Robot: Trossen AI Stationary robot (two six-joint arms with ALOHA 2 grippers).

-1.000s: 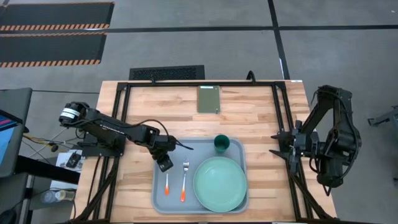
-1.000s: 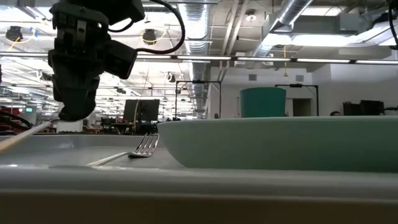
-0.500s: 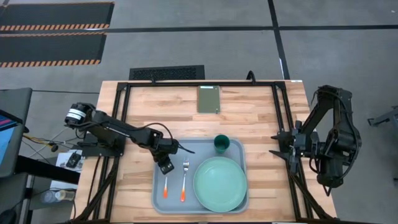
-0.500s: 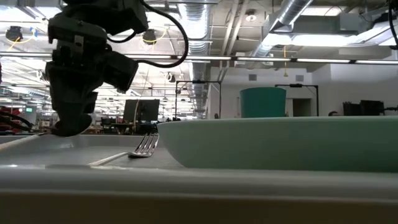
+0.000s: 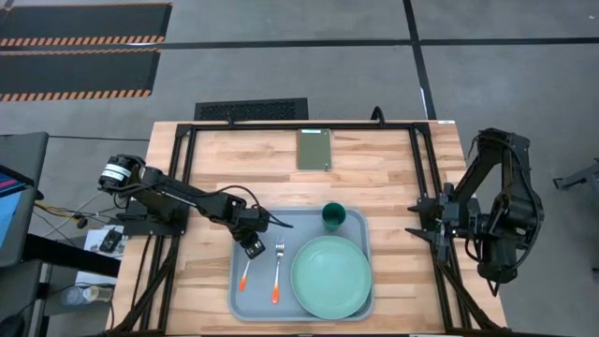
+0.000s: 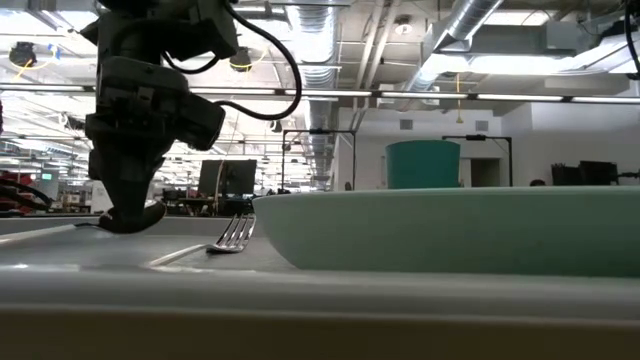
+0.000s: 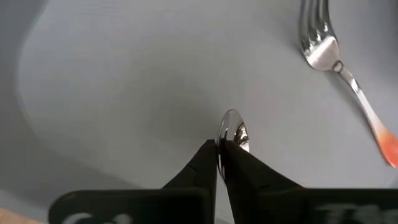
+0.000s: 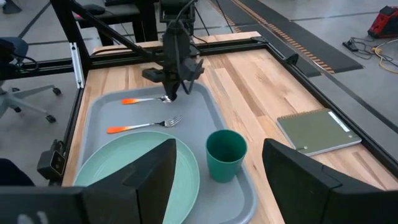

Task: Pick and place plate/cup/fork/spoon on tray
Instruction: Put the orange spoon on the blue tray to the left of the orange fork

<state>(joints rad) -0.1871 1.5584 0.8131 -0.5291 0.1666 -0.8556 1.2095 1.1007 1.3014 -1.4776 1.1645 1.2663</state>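
On the pale grey-blue tray (image 5: 260, 301) sit the mint-green plate (image 5: 330, 277), the dark teal cup (image 5: 334, 217) at the tray's far edge, and the orange-handled fork (image 5: 277, 271). The orange-handled spoon (image 5: 245, 273) lies left of the fork. My left gripper (image 5: 251, 248) is down over the tray's left part, shut on the spoon. My right gripper (image 5: 418, 217) hangs open above the table's right edge, well away from the tray and holding nothing. My left gripper pinches the spoon's silver bowl (image 7: 233, 132) between its two fingertips (image 7: 205, 163); the bowl's tip sticks out past them. The fingers come steeply from above, pointing down at the tray floor. The spoon's orange handle (image 8: 134, 100) lies along the tray floor, toward the tray's near left corner.
An olive-green notebook-like slab (image 5: 314, 149) lies on the wooden table at the far edge, beyond the tray. Black frame rails (image 5: 182, 159) run along the table's left, right and far sides. Bare wood shows left and right of the tray.
My left gripper has sunk toward the tray floor with the spoon and stayed shut. The spoon's handle end, raised a second ago, has come down onto the tray and has swung a little toward the tray's left edge.
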